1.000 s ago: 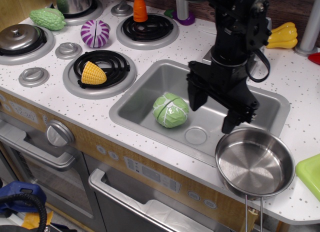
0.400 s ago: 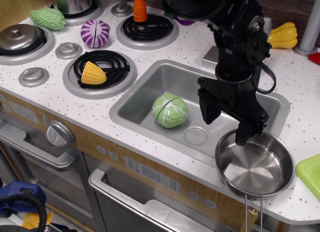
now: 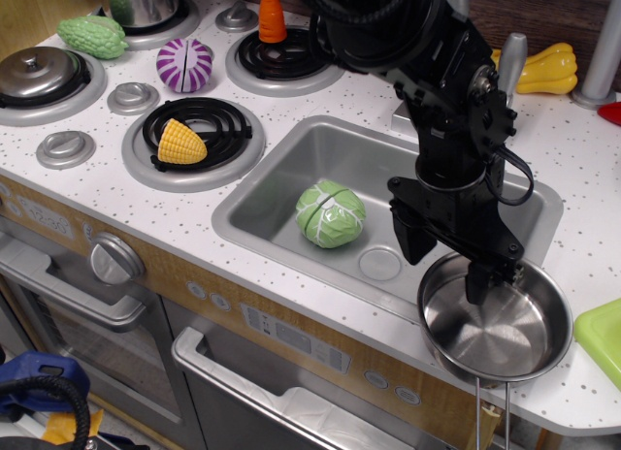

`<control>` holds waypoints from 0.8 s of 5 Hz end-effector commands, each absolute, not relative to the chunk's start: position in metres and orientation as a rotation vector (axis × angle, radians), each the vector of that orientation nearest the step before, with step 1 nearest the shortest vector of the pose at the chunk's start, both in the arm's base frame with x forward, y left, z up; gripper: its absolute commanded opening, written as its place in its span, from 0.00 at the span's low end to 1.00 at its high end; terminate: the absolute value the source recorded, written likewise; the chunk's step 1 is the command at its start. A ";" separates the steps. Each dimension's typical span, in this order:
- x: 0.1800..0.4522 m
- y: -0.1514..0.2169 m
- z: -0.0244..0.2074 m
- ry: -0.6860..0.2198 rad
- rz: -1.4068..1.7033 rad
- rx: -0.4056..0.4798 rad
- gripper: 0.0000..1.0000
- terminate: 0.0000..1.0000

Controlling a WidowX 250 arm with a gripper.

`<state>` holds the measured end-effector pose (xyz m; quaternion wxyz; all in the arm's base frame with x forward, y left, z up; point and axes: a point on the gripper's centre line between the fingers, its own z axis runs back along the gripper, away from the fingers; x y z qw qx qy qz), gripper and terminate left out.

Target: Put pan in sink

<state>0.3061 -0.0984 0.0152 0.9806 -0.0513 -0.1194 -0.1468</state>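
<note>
the pan [image 3: 495, 317] sits on the white speckled desk [image 3: 582, 159] at its front right corner, just right of the sink [image 3: 291, 193], with its long wire-loop handle [image 3: 492, 411] running off past the front edge. it is not yet in the basin. the pincer [image 3: 446, 261] hangs over the pan's left rim with its jaws spread wide and nothing held — one finger looks to be outside the rim on the sink side, the other dips inside the bowl, so the thin wall seems to lie between them, though contact cannot be told from here.

the pan looks like thin polished steel: stiff, light, and slick. a pinch on the rim wall is likely the sound place to take it, since the wire handle is narrow and springy and lies far from the bowl's weight. held by one edge, the pan may tilt or swivel in the jaws, and the smooth metal could slide out if the squeeze is shallow — a deep bite over the rim would help.

the sink already holds a green cabbage [image 3: 331, 213] towards its left half, near the round drain [image 3: 379, 264]. the right part of the basin is bare, so that seems the roomier spot, though the pan is wide and may nudge the cabbage.
</note>
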 end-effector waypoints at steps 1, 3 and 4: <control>0.312 -0.095 0.014 -0.276 -0.275 -0.152 0.00 0.00; 0.313 -0.078 0.043 -0.236 -0.275 -0.072 0.00 0.00; 0.323 -0.055 0.074 -0.204 -0.265 -0.023 0.00 0.00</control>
